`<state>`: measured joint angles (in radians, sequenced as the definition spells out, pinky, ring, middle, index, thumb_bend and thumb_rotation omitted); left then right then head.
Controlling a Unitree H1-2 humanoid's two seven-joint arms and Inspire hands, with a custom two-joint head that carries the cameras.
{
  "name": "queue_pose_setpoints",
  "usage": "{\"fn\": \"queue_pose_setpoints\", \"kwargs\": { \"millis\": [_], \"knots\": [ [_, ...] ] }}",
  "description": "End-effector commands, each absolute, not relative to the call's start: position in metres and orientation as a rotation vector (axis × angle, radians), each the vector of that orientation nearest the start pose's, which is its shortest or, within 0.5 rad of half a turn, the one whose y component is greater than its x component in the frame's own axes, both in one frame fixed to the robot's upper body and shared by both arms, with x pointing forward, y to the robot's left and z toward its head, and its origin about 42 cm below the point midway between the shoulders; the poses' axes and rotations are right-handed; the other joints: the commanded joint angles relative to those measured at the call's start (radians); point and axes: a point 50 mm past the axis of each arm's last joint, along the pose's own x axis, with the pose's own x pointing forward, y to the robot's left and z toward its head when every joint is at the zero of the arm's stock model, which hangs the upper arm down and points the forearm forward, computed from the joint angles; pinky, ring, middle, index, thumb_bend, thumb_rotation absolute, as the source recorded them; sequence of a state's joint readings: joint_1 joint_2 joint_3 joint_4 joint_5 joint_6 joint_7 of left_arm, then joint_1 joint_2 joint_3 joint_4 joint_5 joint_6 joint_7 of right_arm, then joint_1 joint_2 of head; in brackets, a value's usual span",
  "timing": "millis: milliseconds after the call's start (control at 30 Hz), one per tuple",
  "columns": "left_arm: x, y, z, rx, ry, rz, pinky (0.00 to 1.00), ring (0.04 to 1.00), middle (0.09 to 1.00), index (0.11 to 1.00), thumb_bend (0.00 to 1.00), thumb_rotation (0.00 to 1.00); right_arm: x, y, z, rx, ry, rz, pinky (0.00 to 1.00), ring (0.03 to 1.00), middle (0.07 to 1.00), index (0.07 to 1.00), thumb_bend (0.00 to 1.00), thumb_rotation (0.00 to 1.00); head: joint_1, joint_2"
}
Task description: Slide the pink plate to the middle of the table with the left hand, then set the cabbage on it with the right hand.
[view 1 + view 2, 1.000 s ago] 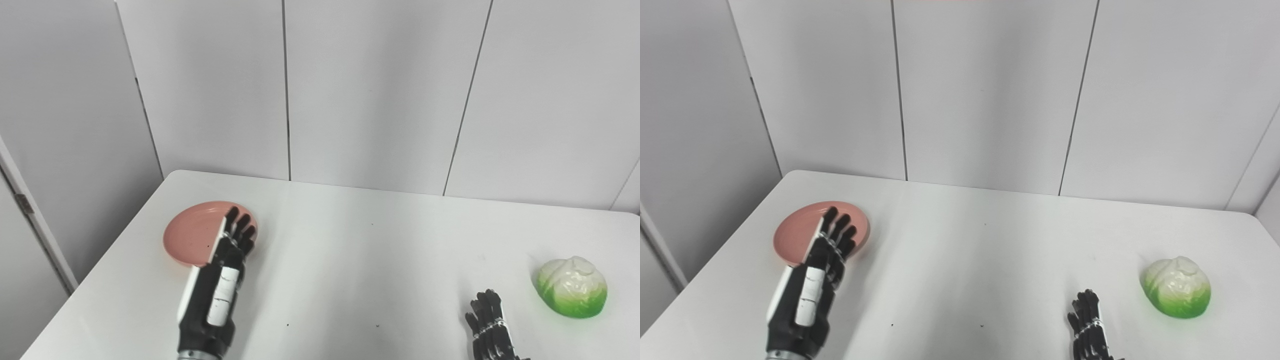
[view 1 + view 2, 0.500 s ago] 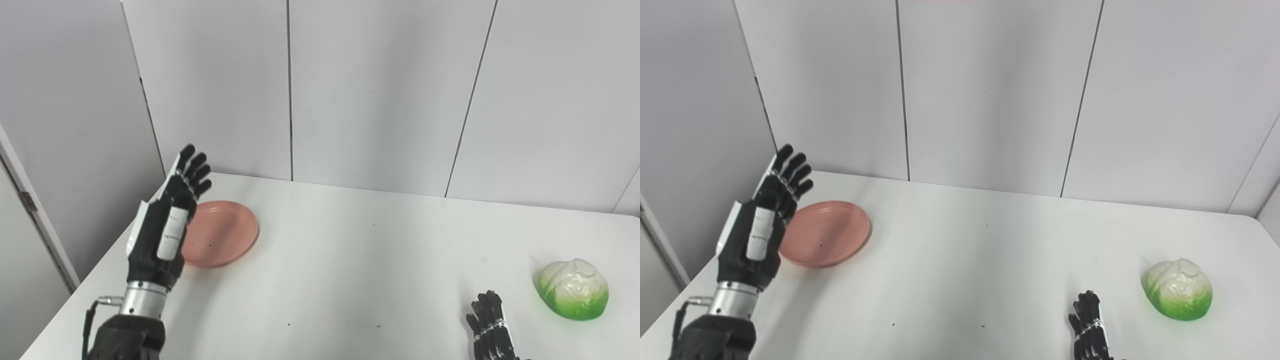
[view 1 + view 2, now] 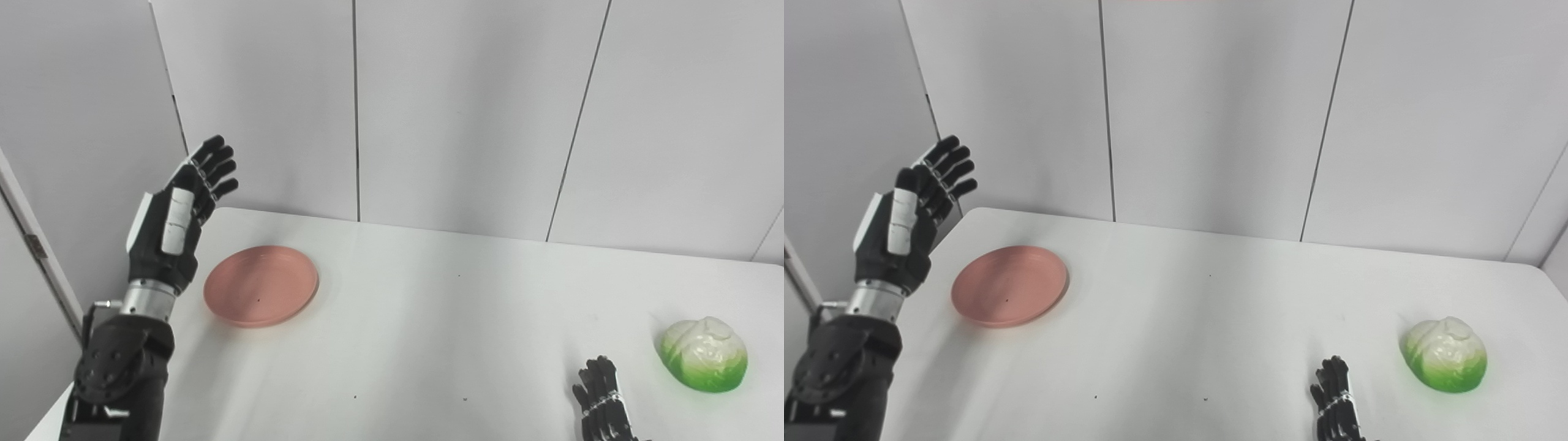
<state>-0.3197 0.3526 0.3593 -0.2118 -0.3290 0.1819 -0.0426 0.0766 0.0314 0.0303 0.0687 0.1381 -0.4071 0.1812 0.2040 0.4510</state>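
Hands and objects at the approach stage, seen from the head cameras. We see the black-and-white left hand (image 3: 177, 214) raised in the air on the outer side of the round, shallow pink plate (image 3: 261, 285), its fingers (image 3: 214, 160) extended and slightly spread, holding nothing; the plate lies below and just inward of those fingertips, apart from them, on the white table (image 3: 429, 331) near its left far corner. We judge this placement deliberate: a hand set beyond the plate's outer rim can come down and push it inward toward the table's middle, which the plate has not yet reached. The flat, open posture suits a push with the finger sides rather than a grasp. We see the black right hand (image 3: 603, 407) low at the near edge, only partly in view, its fingers pointing away from the robot and lying close together on nothing visible; whether they are fully closed we cannot tell. The white-and-green round cabbage (image 3: 703, 361) rests on the table just beyond and outward of those fingers, untouched, so the right hand appears to wait its turn.
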Motion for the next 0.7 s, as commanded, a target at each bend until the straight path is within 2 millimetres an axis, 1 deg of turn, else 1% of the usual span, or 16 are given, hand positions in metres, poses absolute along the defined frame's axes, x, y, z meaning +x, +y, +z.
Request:
{"fn": "queue_pose_setpoints", "kwargs": {
  "millis": [0,133,233,333,467,533,567,667],
  "knots": [
    [0.361,0.385,0.314,-0.014,-0.5,0.15,0.85,0.874,0.86,0.836,0.94,0.88,0.243,-0.207,0.049,0.116,-0.087,0.12,1.0,1.0,1.0,1.0,0.92,1.0,-0.006,0.003],
    [0.387,0.407,0.312,-0.035,-0.492,0.158,0.83,0.865,0.837,0.825,0.94,0.86,0.242,-0.207,0.049,0.114,-0.086,0.119,1.0,1.0,1.0,1.0,0.92,1.0,-0.009,0.004],
    [0.402,0.418,0.308,-0.03,-0.505,0.172,0.77,0.85,0.831,0.812,0.93,0.85,0.242,-0.207,0.049,0.11,-0.088,0.118,1.0,1.0,1.0,1.0,0.92,1.0,-0.011,0.005],
    [0.414,0.428,0.303,-0.016,-0.512,0.18,0.75,0.841,0.828,0.814,0.92,0.85,0.242,-0.207,0.049,0.111,-0.086,0.119,1.0,1.0,1.0,1.0,0.92,1.0,-0.014,0.005],
    [0.429,0.443,0.293,-0.012,-0.498,0.181,0.71,0.826,0.829,0.818,0.95,0.82,0.242,-0.206,0.05,0.112,-0.085,0.117,1.0,1.0,1.0,1.0,0.92,1.0,-0.016,0.006],
    [0.436,0.45,0.287,-0.025,-0.482,0.187,0.69,0.817,0.819,0.803,0.97,0.79,0.241,-0.206,0.05,0.113,-0.087,0.118,1.0,1.0,1.0,1.0,0.92,1.0,-0.018,0.007],
    [0.44,0.455,0.283,-0.028,-0.472,0.191,0.68,0.804,0.797,0.785,0.96,0.77,0.241,-0.206,0.05,0.115,-0.087,0.118,1.0,1.0,1.0,1.0,0.92,1.0,-0.018,0.007],
    [0.447,0.465,0.272,-0.03,-0.443,0.203,0.67,0.803,0.793,0.777,0.96,0.76,0.24,-0.206,0.05,0.116,-0.086,0.119,1.0,1.0,1.0,1.0,0.92,1.0,-0.024,0.01]
  ]
}}
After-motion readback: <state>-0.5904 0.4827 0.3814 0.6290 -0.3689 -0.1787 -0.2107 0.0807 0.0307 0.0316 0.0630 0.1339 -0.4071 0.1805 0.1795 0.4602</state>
